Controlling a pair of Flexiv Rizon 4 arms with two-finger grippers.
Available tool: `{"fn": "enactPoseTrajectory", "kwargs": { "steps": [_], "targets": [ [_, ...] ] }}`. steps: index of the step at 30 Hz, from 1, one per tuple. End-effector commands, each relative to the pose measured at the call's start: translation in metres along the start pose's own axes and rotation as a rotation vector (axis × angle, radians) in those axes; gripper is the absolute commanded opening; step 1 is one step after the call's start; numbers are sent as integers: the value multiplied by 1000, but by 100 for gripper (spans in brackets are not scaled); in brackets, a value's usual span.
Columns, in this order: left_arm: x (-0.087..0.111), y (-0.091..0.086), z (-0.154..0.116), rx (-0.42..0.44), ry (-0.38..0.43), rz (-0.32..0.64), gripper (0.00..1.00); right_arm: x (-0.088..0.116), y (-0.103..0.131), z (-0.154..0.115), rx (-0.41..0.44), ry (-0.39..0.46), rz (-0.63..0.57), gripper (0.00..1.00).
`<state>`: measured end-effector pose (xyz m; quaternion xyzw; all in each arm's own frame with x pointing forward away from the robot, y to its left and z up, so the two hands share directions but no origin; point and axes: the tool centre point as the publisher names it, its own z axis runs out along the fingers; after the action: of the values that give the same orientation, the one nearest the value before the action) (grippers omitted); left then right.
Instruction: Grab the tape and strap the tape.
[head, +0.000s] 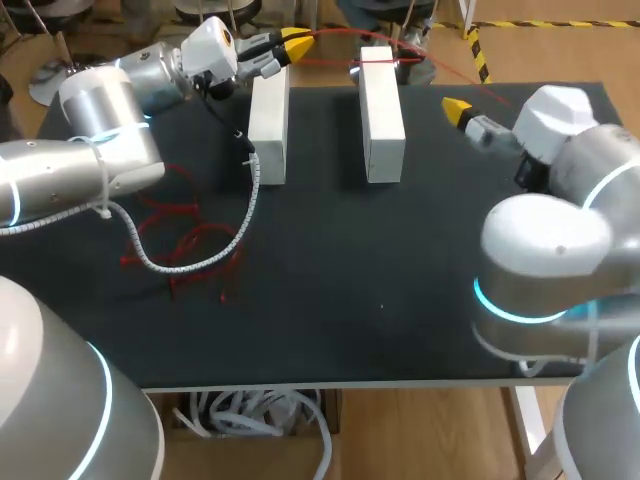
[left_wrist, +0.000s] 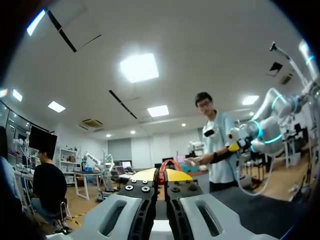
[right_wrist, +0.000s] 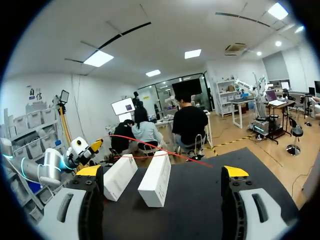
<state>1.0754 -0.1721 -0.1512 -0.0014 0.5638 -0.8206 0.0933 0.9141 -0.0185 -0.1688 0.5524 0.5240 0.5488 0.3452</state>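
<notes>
Pinching the red tape (head: 340, 38) in the left tool (head: 297, 45), far left, just above the far end of the left block (head: 268, 125). Seeing the red loop squeezed between the yellow tips in the left wrist view, tips almost meeting, so reading that as clamped on the tape.

Spanning it in a raised arc across to the far end of the right block (head: 381, 120), banding over that end, then trailing off over the far right part of the tabletop (head: 400, 260). Not managing to tell whether it passes under the block.

Keeping the right tool (head: 460, 110) wide open, far right, close to the tape's free end but well apart from both blocks, holding nothing.

Leaving loose red coils (head: 185, 245) on the near-left tabletop, lying beneath the left arm's cable (head: 215, 255).

Judging risks from here:
- Tensioning with only one hold: dragging or tipping the right block, since nothing is pinning it.
- Slipping the thin tape out of the left pinch under a hard pull.
- Catching the span on a corner of the left block while lowering, and skewing that block.
- Snagging the loose coils on the cable while swinging the left arm.
- Bringing the right tool in toward the span and fouling the left one.
</notes>
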Motion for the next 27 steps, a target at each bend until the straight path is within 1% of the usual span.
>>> {"fn": "enactPoseTrajectory", "kwargs": {
  "steps": [1, 18, 19, 21, 22, 25, 27],
  "targets": [
    [0, 1, 0, 2, -2, 2, 0, 8, -6, 9, -215, -144, -35, 100],
    [0, 1, 0, 2, -2, 2, 0, 8, -6, 9, -215, -144, -35, 100],
    [0, 1, 0, 2, -2, 2, 0, 11, -9, 12, -110, -123, 110, 100],
    [0, 1, 0, 2, -2, 2, 0, 14, -13, 16, -23, -90, 283, 100],
    [0, 1, 0, 2, -2, 2, 0, 14, -15, 19, 38, -78, 374, 100],
    [0, 1, 0, 2, -2, 2, 0, 14, -22, 29, 161, -53, 519, 100],
    [0, 1, 0, 2, -2, 2, 0, 15, -22, 33, 234, -13, 599, 100]
  ]
}}
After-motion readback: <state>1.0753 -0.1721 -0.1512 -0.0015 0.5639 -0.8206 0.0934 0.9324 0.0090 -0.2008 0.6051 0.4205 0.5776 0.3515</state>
